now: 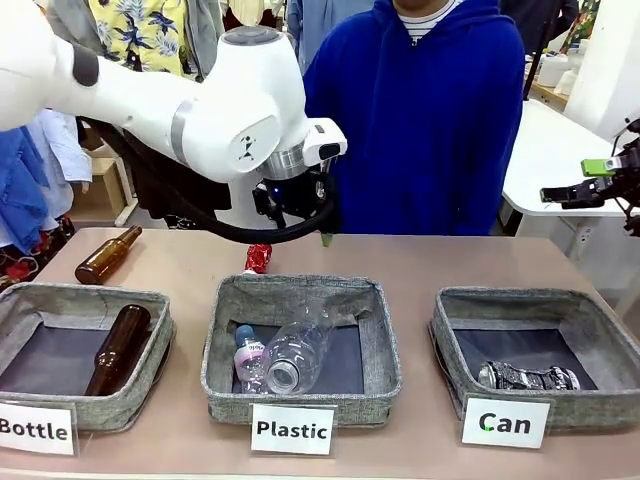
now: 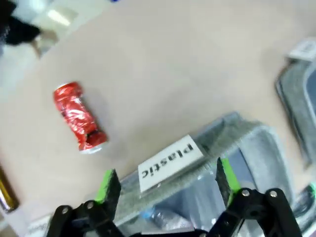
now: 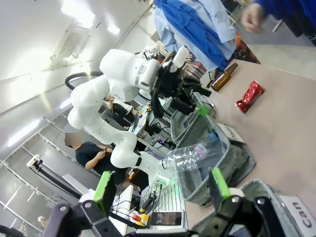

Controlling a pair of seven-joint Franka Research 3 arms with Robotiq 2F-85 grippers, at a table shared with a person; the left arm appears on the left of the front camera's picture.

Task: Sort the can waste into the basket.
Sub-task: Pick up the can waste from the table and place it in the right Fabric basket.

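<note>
- The left gripper [image 2: 168, 180] hung wide open and empty over the "Plastic" basket [image 2: 232, 129].
- The right gripper [image 3: 160, 185] was spread wide, holding nothing.
- The red crushed can [image 1: 258, 258] lay on the table [image 1: 450, 260] behind that basket; the silver crushed can [image 1: 528, 377] lay inside the "Can" basket [image 1: 600, 408].

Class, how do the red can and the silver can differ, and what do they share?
Colour: the red can is shiny red; the silver can is silver with dark print.
Place: the red can lies on the bare table behind the Plastic basket; the silver can lies inside the Can basket.
Shared: both are crushed and lying down.
</note>
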